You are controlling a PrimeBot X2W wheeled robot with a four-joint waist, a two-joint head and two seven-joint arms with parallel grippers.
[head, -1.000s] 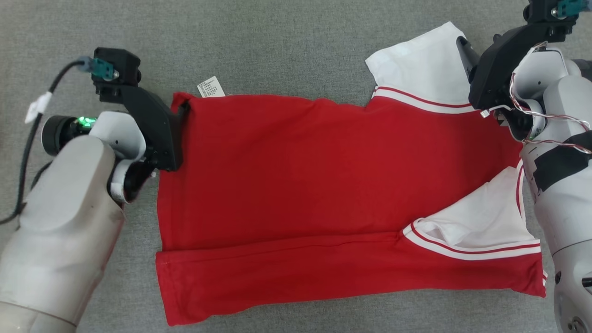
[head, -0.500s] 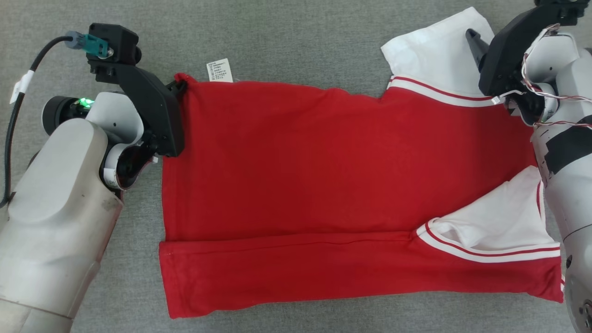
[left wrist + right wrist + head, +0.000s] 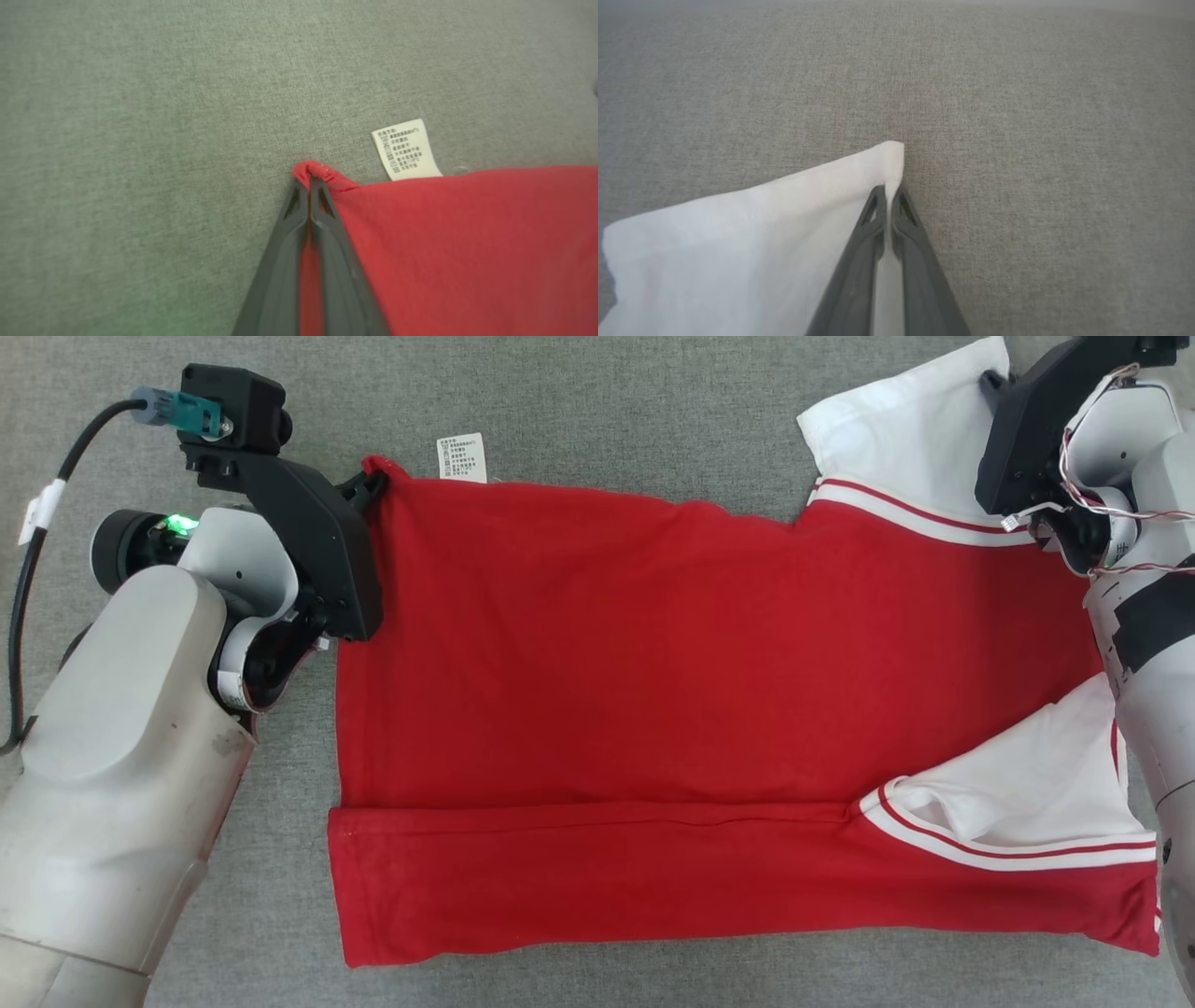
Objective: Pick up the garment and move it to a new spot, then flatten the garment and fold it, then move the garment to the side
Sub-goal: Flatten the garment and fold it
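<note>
Fabric of the garment (image 3: pixel 597 644), red with white sleeves trimmed in red and white stripes, is spread across the grey cloth-covered table (image 3: pixel 607 401), its length running left to right. Its far left corner is pinched by the left tool (image 3: pixel 373 483), whose two dark fingers (image 3: pixel 282 261) are pressed together with a sliver of red cloth caught between them. A white care label (image 3: pixel 461 457) is seen lying on the table just right of that corner, at the far edge. At the far right, the corner of the white sleeve (image 3: pixel 896 439) is being gripped by the right tool (image 3: pixel 988 379), its fingers (image 3: pixel 859 261) closing on the white fabric. A crease is seen running left to right, setting off a red band along the near edge, and the second white sleeve (image 3: pixel 1027 775) is laid at the near right, just beyond that band.
</note>
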